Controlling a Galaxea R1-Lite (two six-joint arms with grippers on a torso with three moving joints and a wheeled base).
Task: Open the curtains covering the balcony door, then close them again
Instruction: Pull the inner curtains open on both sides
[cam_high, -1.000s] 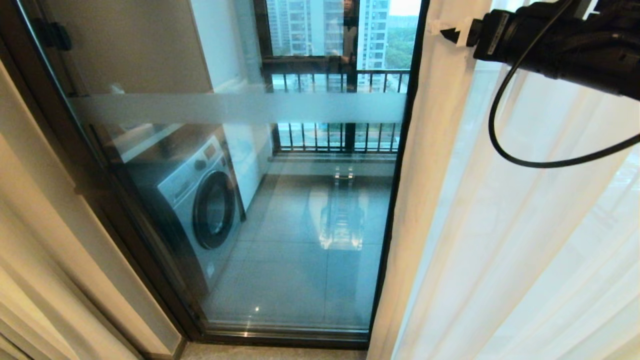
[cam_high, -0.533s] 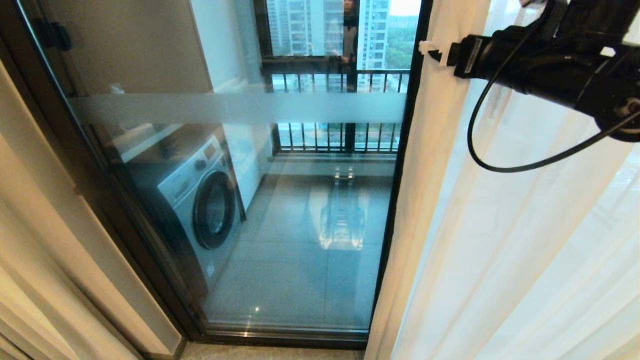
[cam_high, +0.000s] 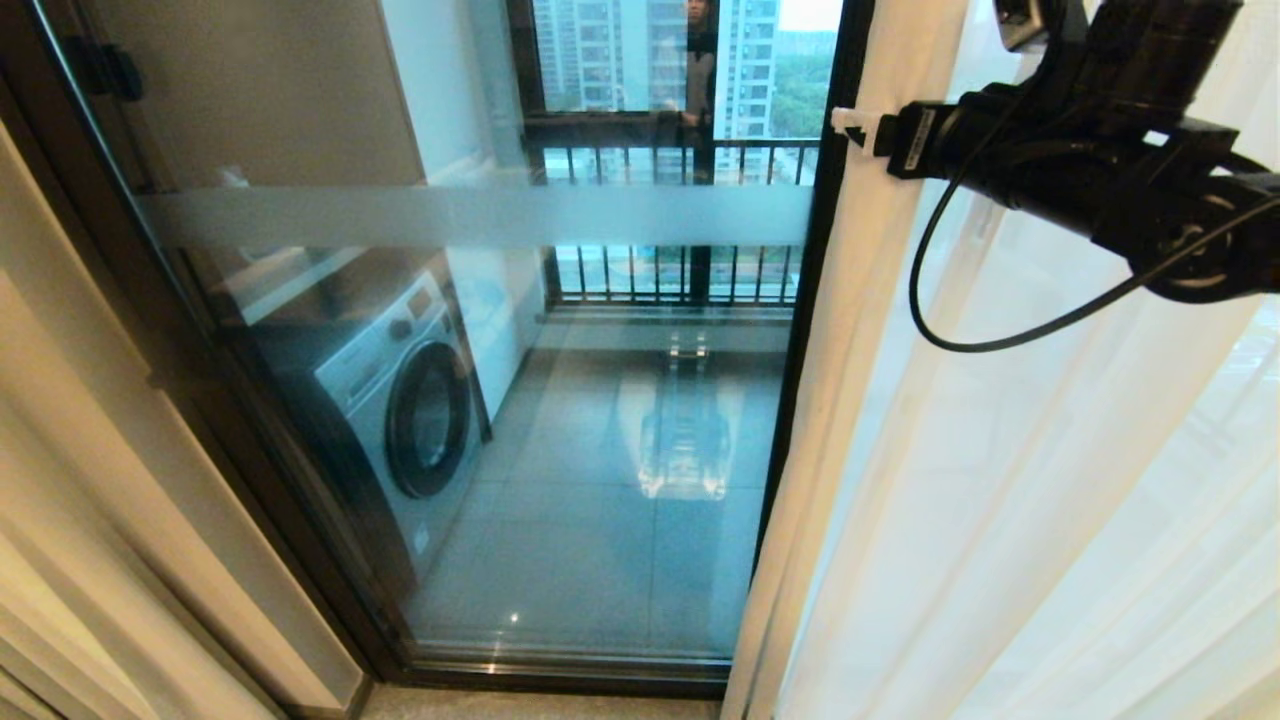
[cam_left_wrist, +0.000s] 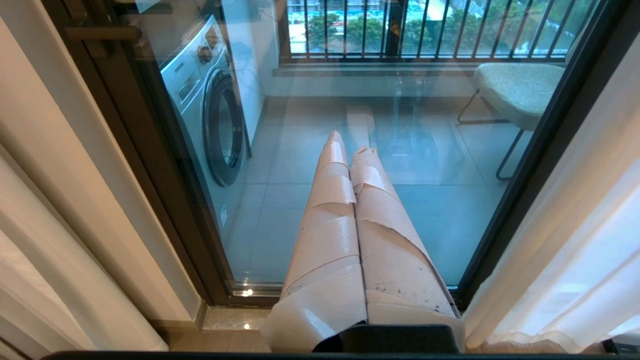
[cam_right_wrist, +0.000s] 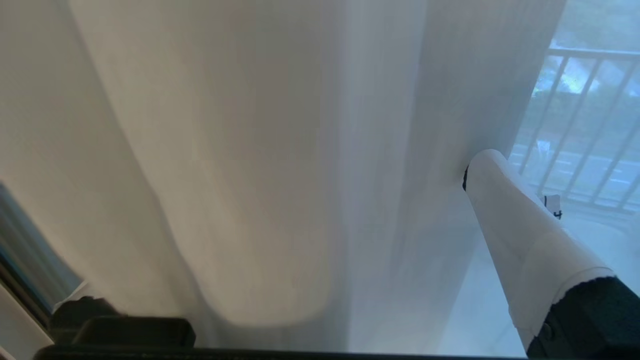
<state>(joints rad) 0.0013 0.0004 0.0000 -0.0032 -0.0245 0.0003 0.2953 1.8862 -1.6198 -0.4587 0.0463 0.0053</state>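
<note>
the door (cam_high: 600, 420) stood mostly bare, its glass showing the balcony floor, a washer (cam_high: 400, 400) at the left side and the railing (cam_high: 680, 270) beyond. the frosted band (cam_high: 470, 215) ran across the glass. the beige drape (cam_high: 90, 520) was bunched at the door's left frame, and the white sheer (cam_high: 1000, 480) hung gathered at the right, its leading hem lying along the dark right upright of the frame. so the curtains looked open on this panel.

the right tool (cam_high: 850, 127) was raised high at the sheer's hem, near the top of the right upright. its jaws stood wide; in the right wrist view one white finger (cam_right_wrist: 505, 210) lay on the far side of the sheer (cam_right_wrist: 250, 150), with the fabric bulging into the gap between the jaws. that placing probably let the tool straddle the hem, so a closing pinch would catch the thin cloth for the pull across the glass. nothing was pinched yet, as far as could be seen.

the left tool (cam_left_wrist: 350, 150) hung low in front of the glass, its taped fingers pressed together and holding nothing, apparently parked out of the way.

no brand name or other writing could be read; the small label on the right wrist was too small to make out.
</note>
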